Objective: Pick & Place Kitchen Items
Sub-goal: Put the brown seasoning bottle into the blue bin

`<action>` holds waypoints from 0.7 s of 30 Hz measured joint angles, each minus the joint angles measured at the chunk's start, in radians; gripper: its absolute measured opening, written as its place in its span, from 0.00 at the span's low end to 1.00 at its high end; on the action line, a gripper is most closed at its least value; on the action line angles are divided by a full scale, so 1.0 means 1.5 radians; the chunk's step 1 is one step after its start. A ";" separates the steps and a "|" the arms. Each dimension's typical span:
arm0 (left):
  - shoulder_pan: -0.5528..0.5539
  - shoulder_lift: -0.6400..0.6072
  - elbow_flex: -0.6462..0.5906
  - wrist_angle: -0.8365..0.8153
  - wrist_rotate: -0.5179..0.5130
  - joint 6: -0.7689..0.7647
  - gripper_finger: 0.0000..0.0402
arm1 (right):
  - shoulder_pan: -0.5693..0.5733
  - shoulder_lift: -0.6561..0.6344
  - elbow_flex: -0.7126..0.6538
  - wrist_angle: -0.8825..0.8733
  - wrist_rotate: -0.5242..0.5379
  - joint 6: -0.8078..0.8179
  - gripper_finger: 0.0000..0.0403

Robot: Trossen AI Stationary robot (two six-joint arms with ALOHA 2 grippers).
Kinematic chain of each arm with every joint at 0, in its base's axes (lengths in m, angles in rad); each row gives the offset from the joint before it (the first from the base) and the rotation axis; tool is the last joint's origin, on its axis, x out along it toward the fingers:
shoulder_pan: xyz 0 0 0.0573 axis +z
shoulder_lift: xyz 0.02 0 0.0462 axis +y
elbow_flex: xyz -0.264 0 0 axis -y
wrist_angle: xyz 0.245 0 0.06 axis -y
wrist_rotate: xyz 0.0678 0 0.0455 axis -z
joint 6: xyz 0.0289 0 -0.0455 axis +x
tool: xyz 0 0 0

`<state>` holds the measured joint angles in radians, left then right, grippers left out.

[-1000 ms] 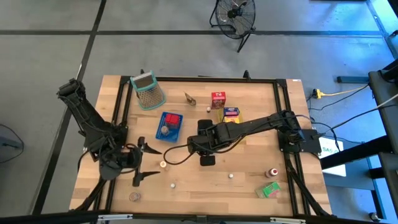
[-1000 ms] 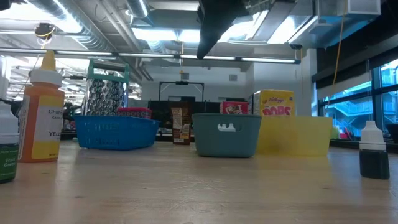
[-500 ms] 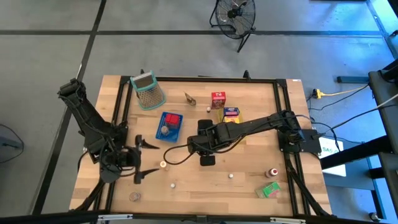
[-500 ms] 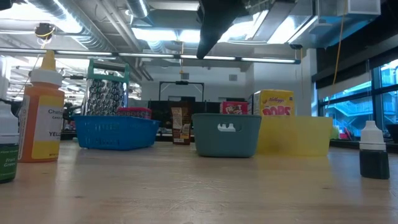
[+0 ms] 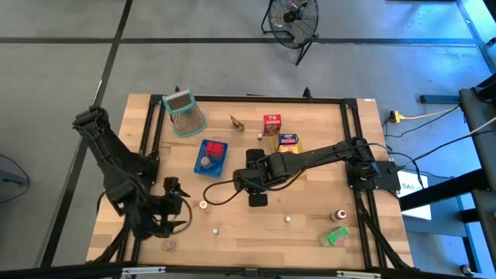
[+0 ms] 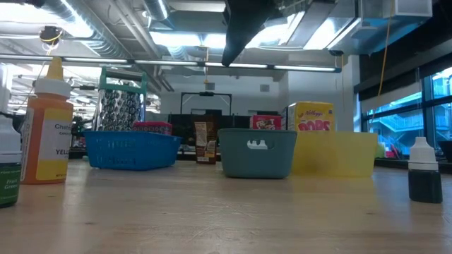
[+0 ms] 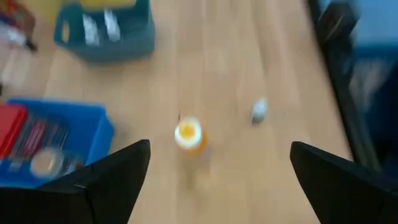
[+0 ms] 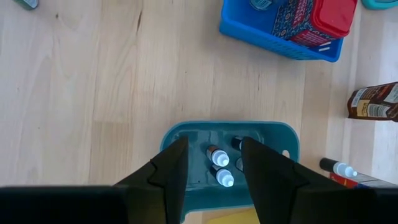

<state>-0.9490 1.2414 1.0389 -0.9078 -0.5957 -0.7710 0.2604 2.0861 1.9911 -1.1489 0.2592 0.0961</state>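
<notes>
- The left gripper (image 5: 177,208) has swung nearer the table's (image 5: 310,225) front edge, fingers spread wide, empty.
- The right gripper (image 8: 213,163) hovers over the grey-blue tray (image 8: 186,134), fingers part-open, empty.

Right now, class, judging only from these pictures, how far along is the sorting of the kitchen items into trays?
Done: small bottles lie in the grey-blue tray, and a red-lidded item sits in the blue tray. In hand: nothing visible; the left gripper is open over an orange-capped bottle, the right gripper hangs above the grey-blue tray. Left: green carton, red-capped bottle, small white-capped bottles.
</notes>
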 joint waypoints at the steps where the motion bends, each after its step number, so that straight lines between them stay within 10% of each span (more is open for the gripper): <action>1: 0.002 0.019 0.023 -0.039 0.020 -0.013 0.96 | 0.000 0.000 0.000 0.002 0.000 0.000 0.38; 8: 0.015 0.132 0.120 -0.219 0.209 -0.127 0.96 | 0.000 0.000 0.000 0.004 0.000 0.000 0.38; 21: 0.014 0.188 0.124 -0.123 0.385 -0.310 0.96 | 0.000 0.000 0.000 0.008 0.000 0.000 0.38</action>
<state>-0.9276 1.5231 1.2243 -1.0928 -0.0184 -1.2360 0.2604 2.0862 1.9907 -1.1369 0.2596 0.0959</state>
